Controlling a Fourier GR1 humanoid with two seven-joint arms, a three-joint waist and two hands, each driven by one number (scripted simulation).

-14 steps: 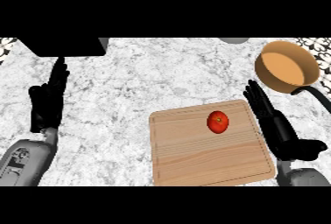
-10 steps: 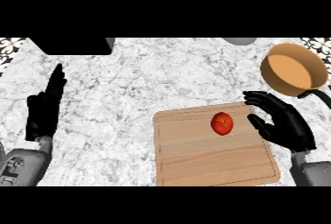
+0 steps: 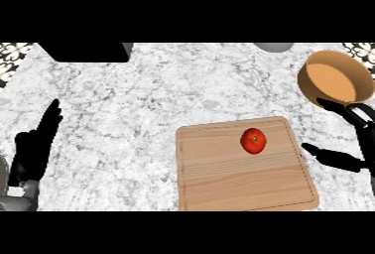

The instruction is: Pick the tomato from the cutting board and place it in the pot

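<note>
The right hand (image 3: 344,149) shows at the right edge of the head view, only partly in frame. Its thumb reaches out toward the cutting board (image 3: 245,171) while its fingers stretch away toward the pot (image 3: 336,79) — spread wide apart, curled round nothing. The thumb tip lies just beside the board's right edge, apart from it as far as can be seen; the fingertips end close under the pot's near rim.

Left of this hand, near but not touching, the tomato (image 3: 253,140) lies on the upper right part of the wooden board, red, with a small dark stem mark on top. Open board shows between the tomato and the thumb. The board itself lies flat on the marbled desk (image 3: 168,94), its far edge slightly tilted against the view.

Beyond the fingers sits the pot, tan inside and empty, with a dark handle running down past the hand.

Well to the left, across the board and a stretch of bare desk, the left hand (image 3: 33,151) rests near the left edge — fingers straight and pointing away, holding nothing.

At the far edge of the desk are a dark block (image 3: 84,51) to the left and a grey round thing (image 3: 273,46), partly cut off.
</note>
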